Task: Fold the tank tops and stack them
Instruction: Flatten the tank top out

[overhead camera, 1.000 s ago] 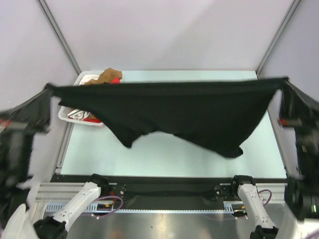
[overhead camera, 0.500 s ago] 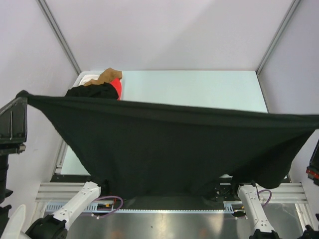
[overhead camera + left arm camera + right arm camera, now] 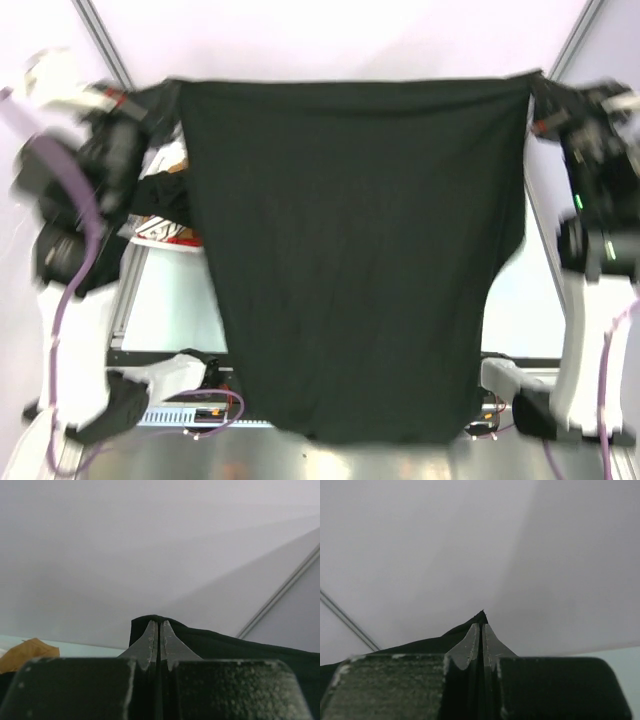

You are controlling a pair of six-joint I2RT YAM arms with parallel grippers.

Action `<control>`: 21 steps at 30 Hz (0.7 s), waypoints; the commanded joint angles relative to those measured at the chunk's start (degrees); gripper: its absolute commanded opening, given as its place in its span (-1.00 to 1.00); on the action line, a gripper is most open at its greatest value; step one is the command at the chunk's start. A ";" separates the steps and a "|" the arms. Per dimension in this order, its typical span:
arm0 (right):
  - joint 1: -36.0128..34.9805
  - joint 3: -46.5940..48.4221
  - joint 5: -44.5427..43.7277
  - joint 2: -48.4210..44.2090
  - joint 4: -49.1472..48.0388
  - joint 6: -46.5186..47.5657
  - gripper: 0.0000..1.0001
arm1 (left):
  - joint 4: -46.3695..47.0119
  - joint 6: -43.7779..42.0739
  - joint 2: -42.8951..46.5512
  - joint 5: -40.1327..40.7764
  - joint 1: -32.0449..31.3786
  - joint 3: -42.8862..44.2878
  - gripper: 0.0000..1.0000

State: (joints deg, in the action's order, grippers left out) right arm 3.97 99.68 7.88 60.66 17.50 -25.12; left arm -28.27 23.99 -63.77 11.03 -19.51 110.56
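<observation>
A large black tank top (image 3: pixel 350 250) hangs spread flat like a curtain, held up by its two top corners and hiding most of the table. My left gripper (image 3: pixel 170 92) is shut on the top left corner and my right gripper (image 3: pixel 536 84) is shut on the top right corner. In the left wrist view the fingertips (image 3: pixel 158 626) pinch the black cloth (image 3: pixel 225 642), which runs off to the right. The right wrist view shows the fingertips (image 3: pixel 481 628) closed on a black corner (image 3: pixel 420 647). A scrap of red cloth (image 3: pixel 186 238) peeks from the basket.
The white basket (image 3: pixel 150 228) with mixed clothes sits at the table's left side, half behind the left arm. A tan cloth (image 3: pixel 25 652) lies in it. Bare pale green table (image 3: pixel 170 305) shows left of the hanging cloth. Slanted frame posts (image 3: pixel 108 52) stand at both back corners.
Both arms have swung the black tank top towards the back. It went from sagging low between the grippers to hanging flat and full length.
</observation>
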 commanded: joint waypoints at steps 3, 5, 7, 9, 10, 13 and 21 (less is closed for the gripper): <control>2.35 10.96 2.56 8.93 -5.37 -3.96 -1.00 | 3.83 -3.24 -6.72 1.63 1.23 11.59 -0.99; 2.71 11.94 2.76 8.95 -6.24 -4.93 -1.00 | 6.81 -3.42 -4.62 2.41 1.23 10.82 -0.99; 3.93 15.18 3.63 9.64 -5.37 -5.37 -1.00 | 7.18 -4.82 -4.09 3.99 1.23 11.95 -0.99; 4.99 19.83 5.91 10.35 -2.48 -5.55 -1.00 | 4.73 -5.53 -4.52 3.83 1.23 15.88 -0.99; 5.87 20.55 6.35 10.00 -1.77 -5.55 -1.00 | 3.93 -5.44 -4.44 3.39 1.23 16.78 -0.99; 6.49 19.68 6.62 6.07 -1.33 -5.46 -1.00 | 3.57 -4.13 -1.28 1.81 1.23 14.43 -0.99; 6.49 23.37 5.48 -2.91 7.02 -2.47 -1.00 | 3.22 -2.55 9.17 0.23 1.23 8.53 -0.99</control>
State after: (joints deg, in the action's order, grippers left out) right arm 9.98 121.08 15.53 60.12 22.24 -29.65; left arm -26.87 21.08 -56.23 10.33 -19.03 119.33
